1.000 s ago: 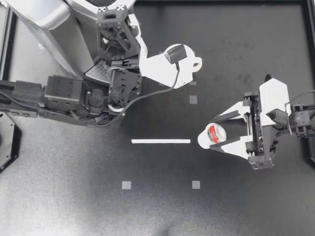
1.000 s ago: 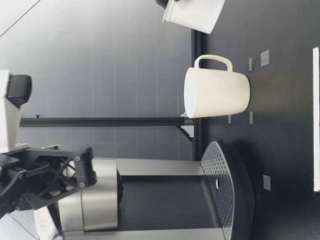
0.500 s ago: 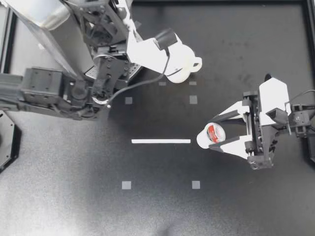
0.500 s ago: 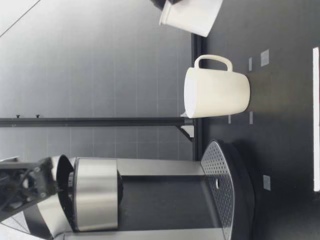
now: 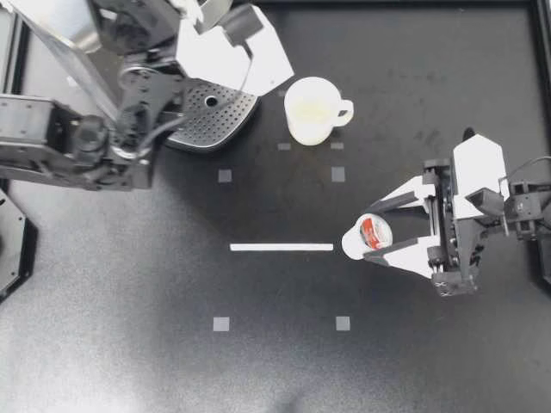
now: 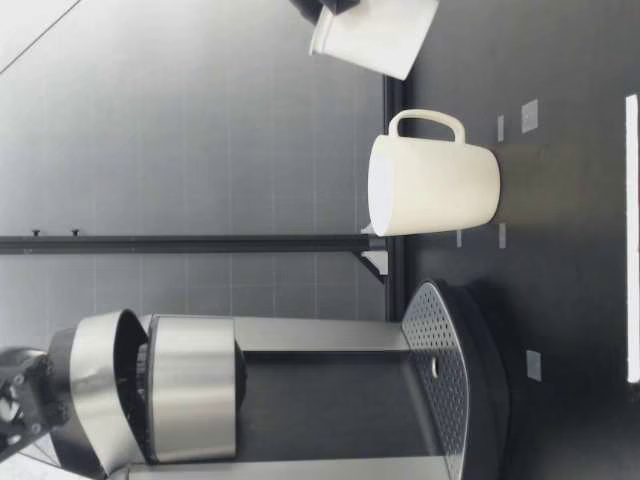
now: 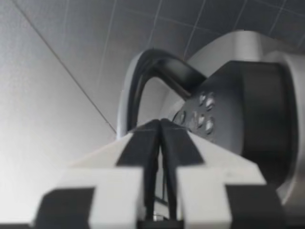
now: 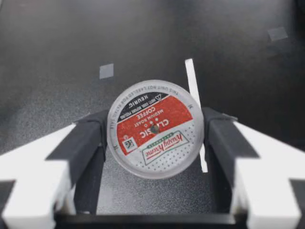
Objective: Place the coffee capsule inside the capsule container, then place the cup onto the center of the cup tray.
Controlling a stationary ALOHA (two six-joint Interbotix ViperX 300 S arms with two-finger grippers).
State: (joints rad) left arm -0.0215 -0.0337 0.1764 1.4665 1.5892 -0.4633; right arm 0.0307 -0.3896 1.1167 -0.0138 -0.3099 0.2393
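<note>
Near the right edge of the dark worktop [image 5: 275,361], my right pincer [image 5: 368,236] clamps the round white coffee capsule with the red-and-black foil top [image 5: 373,233] between both fingers, held off the surface, its foil looking intact. My left pincer [image 5: 232,43], fingers pressed together on nothing, sits by the raised lid of the silver coffee machine [image 6: 190,390] at the left corner. The capsule step seems in hand, and next it wants carrying across and lowering squarely into the opened chamber; the white handled cup [image 5: 312,109] stands beside the perforated cup tray [image 5: 211,116].
</note>
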